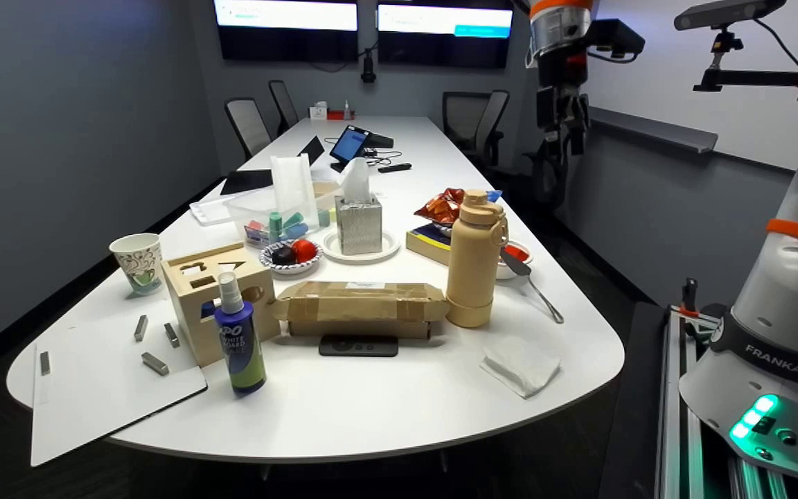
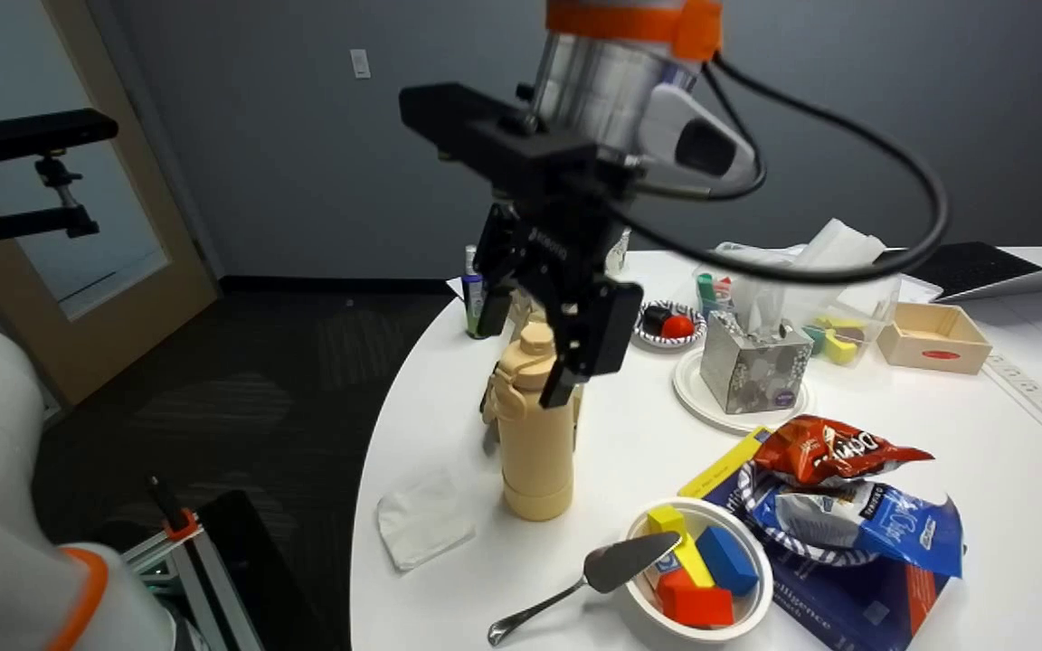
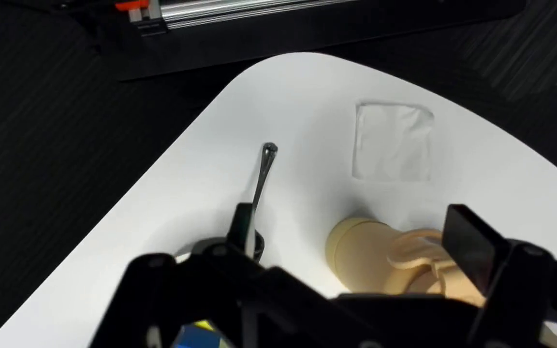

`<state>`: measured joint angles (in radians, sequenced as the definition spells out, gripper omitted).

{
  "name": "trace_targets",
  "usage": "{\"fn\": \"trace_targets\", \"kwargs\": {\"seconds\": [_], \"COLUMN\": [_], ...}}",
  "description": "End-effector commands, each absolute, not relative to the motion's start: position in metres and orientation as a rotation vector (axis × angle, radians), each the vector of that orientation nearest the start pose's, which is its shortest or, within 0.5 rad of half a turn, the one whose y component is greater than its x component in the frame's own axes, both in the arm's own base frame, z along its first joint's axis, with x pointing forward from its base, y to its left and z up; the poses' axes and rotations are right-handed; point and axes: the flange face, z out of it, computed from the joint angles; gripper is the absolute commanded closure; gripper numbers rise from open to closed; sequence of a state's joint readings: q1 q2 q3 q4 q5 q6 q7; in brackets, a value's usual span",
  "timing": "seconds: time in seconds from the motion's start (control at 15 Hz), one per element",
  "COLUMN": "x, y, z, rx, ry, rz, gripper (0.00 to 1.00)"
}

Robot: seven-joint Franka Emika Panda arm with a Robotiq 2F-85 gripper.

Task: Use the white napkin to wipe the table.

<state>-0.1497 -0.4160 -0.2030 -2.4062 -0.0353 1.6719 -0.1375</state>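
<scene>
2 fingers (image 3: pixel 474 246) of our gripper (image 3: pixel 353 232) stand wide apart, raised higher than the table (image 1: pixel 371 409). We see the white napkin (image 3: pixel 393 142) lying on it, slightly rumpled, near the curved edge and the upright tan bottle (image 2: pixel 535 443). We also see a cake server (image 2: pixel 620 564), its blade reaching over a white bowl (image 2: pixel 763 579) of colored blocks (image 2: pixel 725 559).

An office meeting room: a long white table (image 1: pixel 371 416) with mesh-backed chairs (image 1: pixel 248 126) on both sides runs towards a grey wall (image 1: pixel 406 97) carrying two lit screens (image 1: pixel 287 31), a whiteboard (image 1: pixel 655 83) with a ledge (image 1: pixel 655 130) hangs alongside, and the table bears a laptop (image 2: pixel 982 267), a small tilted display (image 1: pixel 350 143), a built-in socket strip (image 2: pixel 1041 398) and a spray bottle (image 1: pixel 241 350) marked "white board".
</scene>
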Motion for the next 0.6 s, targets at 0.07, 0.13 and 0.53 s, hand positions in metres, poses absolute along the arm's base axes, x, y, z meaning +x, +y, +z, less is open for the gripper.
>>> {"fn": "trace_targets", "kwargs": {"seconds": [0.07,0.13,0.53], "x": [0.32,0.32,0.338], "y": [-0.107,-0.103,-0.068], "z": [0.387,0.373,0.32], "rx": [-2.927,-2.923,-2.94], "ry": [0.286,0.296,0.262], "rz": [0.348,0.308,0.198], "gripper": [0.0,0.0,0.0]}}
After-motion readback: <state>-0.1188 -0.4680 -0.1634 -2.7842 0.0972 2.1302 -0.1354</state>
